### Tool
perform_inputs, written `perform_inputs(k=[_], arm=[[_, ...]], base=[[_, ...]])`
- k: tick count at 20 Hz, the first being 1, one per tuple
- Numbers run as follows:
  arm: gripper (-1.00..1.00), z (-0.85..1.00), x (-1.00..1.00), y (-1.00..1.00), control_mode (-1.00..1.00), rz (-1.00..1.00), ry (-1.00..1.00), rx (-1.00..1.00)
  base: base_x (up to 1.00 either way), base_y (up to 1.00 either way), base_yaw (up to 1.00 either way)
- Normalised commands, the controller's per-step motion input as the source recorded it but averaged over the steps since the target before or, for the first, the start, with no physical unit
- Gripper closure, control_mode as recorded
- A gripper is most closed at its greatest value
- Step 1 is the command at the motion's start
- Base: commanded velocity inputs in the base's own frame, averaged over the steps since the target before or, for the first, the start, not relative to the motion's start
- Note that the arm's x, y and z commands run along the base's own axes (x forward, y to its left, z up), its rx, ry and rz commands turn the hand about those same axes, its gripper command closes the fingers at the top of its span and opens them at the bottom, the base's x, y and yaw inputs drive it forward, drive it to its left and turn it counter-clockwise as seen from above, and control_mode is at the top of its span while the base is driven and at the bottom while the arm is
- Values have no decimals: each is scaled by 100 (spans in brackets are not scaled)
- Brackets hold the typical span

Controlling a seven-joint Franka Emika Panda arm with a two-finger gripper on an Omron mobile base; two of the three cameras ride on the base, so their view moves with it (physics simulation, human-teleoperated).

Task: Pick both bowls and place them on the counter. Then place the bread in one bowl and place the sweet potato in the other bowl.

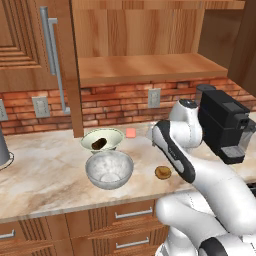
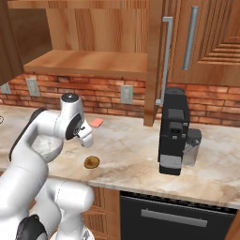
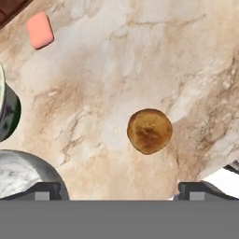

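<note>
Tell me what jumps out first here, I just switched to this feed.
Two bowls sit side by side on the counter: the cream-white bowl already holds the sweet potato, and the grey stone-look bowl in front of it holds nothing. The bread lies alone on the marble to their right, with the open pincer hovering right above it. A black coffee machine stands further right.

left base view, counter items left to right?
Grey bowl and cream bowl with the sweet potato overlap in order; then pink square → bread → black coffee machine.
</note>
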Motion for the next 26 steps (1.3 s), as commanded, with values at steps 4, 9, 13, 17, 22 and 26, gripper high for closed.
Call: perform_inputs(k=[4,9,13,17,22,26], arm=[[-100,0,-42,-41,-100,16,0,0],[-100,-4,-30,-21,-100,16,0,-1],[-100,-19,-16,-9,-100,18,-1,-5],[-100,-21,1,-1,-100,13,-5,-10],[-100,-19,17,0,-100,4,0,-12],[-100,-22,19,0,-100,2,0,-9]], base=[[0,0,0],[0,0,0],[0,0,0],[0,0,0],[0,0,0],[0,0,0]])
